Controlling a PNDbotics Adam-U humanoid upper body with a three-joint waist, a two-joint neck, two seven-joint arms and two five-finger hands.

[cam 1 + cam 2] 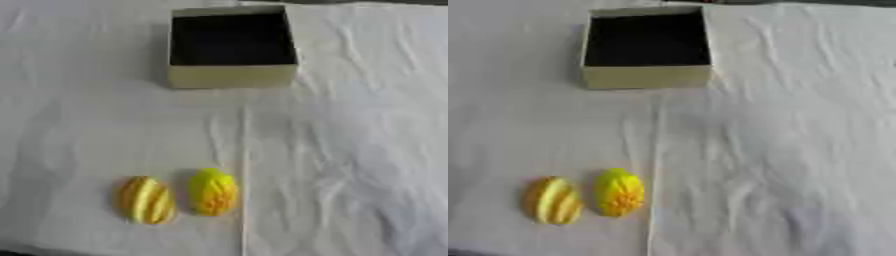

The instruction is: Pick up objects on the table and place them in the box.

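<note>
Step in hand: none has begun, by the look of it. Both objects lie on the table and the box (232, 76) appears empty, its interior dark.

Hands: neither the left nor the right hand shows in either view. Their state, apart or closed, cannot be told, and no place can be given relative to them.

Task items: a striped fruit (146, 200) and a yellow fruit (213, 191) lie just beside each other at the near edge, left of centre, with a narrow gap between them. Both rest lengthwise, pointing away from the robot. The box stands well apart from them at the far side, open side up.

Next move, as a judgement: a hand must enter, come down over one fruit and close round it. The narrow gap leaves little room for fingers on the inner side, so the neighbour may be nudged.

Surface: a white cloth (350, 150), wrinkled, with a crease running near the yellow fruit. Of the room, only a dark strip shows at the far edge.
</note>
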